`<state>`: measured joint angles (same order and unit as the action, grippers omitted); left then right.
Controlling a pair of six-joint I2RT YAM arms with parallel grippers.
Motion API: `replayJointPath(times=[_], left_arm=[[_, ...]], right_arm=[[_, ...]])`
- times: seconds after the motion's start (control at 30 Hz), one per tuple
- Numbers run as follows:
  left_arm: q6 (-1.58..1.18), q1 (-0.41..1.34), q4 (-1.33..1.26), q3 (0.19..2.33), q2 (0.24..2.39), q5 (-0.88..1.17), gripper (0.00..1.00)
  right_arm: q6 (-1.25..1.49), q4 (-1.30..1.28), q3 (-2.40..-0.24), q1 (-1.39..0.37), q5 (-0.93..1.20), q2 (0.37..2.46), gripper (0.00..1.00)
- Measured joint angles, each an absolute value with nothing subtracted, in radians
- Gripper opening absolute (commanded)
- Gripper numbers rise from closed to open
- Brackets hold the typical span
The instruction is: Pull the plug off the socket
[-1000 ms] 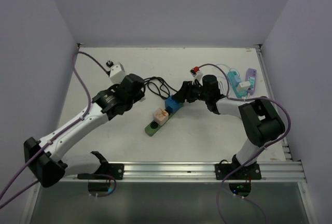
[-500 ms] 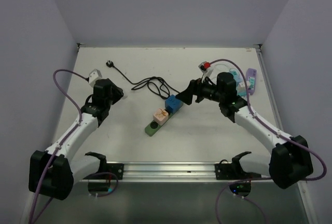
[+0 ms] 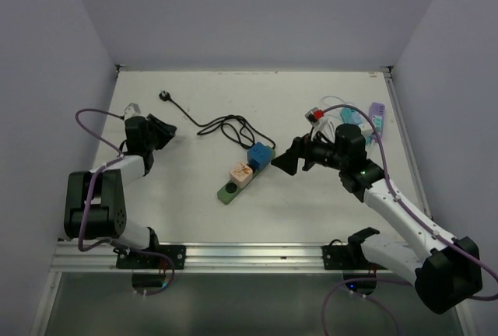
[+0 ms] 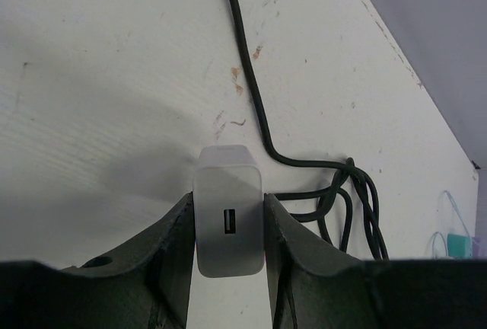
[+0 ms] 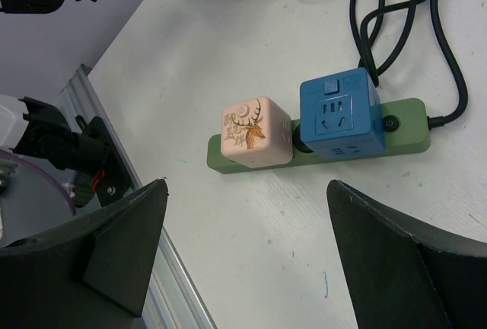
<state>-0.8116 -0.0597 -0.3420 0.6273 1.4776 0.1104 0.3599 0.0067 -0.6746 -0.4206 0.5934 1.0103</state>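
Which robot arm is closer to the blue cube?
Right. Its open gripper sits just right of the blue cube; the left gripper is far off to the left, holding a white charger.

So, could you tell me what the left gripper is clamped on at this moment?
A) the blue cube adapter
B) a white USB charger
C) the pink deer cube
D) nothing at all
B: the left wrist view shows the white USB charger pinched by the left gripper, while the blue cube adapter and pink deer cube sit on the green power strip.
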Motion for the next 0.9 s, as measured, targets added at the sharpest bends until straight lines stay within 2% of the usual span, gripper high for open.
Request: replayJointPath(times=[0.07,0.1,0.13,0.27,0.3,0.37,0.4,0.47,0.6,0.9], left_arm=[[-0.831,-0.101,-0.417,0.589,1.505,0.145,0.01],[-0.838,-0.121,-0.437,0.575,1.520,0.160,0.04],[-0.846,-0.136,-0.445,0.567,1.537,0.171,0.14],[-0.854,-0.159,-0.469,0.561,1.570,0.200,0.39],[-0.854,-0.159,-0.467,0.561,1.570,0.202,0.50],[-0.848,-0.159,-0.452,0.560,1.564,0.196,0.64],[-0.843,-0.159,-0.437,0.560,1.557,0.189,0.74],[-0.835,-0.159,-0.400,0.558,1.533,0.170,0.79],[-0.813,-0.159,-0.322,0.558,1.452,0.148,0.99],[-0.712,-0.106,-0.113,0.540,1.149,0.134,1.00]], right_arm=[[0.355,-0.001,-0.664,-0.421,0.593,0.989,0.90],[0.354,-0.007,-0.661,-0.421,0.593,0.979,0.90],[0.353,-0.011,-0.657,-0.421,0.593,0.974,0.90],[0.352,-0.023,-0.633,-0.421,0.590,0.964,0.90],[0.352,-0.031,-0.628,-0.421,0.587,0.963,0.90],[0.352,-0.042,-0.619,-0.421,0.582,0.959,0.90],[0.352,-0.047,-0.616,-0.421,0.577,0.957,0.90],[0.352,-0.056,-0.610,-0.421,0.566,0.949,0.90],[0.354,-0.060,-0.591,-0.421,0.552,0.925,0.90],[0.390,-0.097,-0.542,-0.421,0.463,0.854,0.90]])
